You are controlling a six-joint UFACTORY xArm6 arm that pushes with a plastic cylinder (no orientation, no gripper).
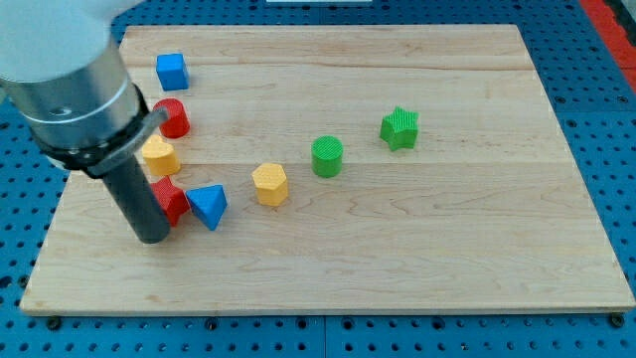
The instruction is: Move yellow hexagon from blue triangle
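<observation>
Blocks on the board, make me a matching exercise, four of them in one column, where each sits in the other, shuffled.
Column 1
1. blue cube
2. green star
3. yellow hexagon
4. blue triangle

Column 2
A. farthest toward the view's right
B. just left of the green cylinder
C. nearest the view's top, at the left
D. beside my tip, next to a red block

Pairs: 1-C, 2-A, 3-B, 4-D

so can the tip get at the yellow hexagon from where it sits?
Probably not straight across. My tip sits at the view's left, with the red block and blue triangle between it and the yellow hexagon. Swinging round below them looks open.
</observation>
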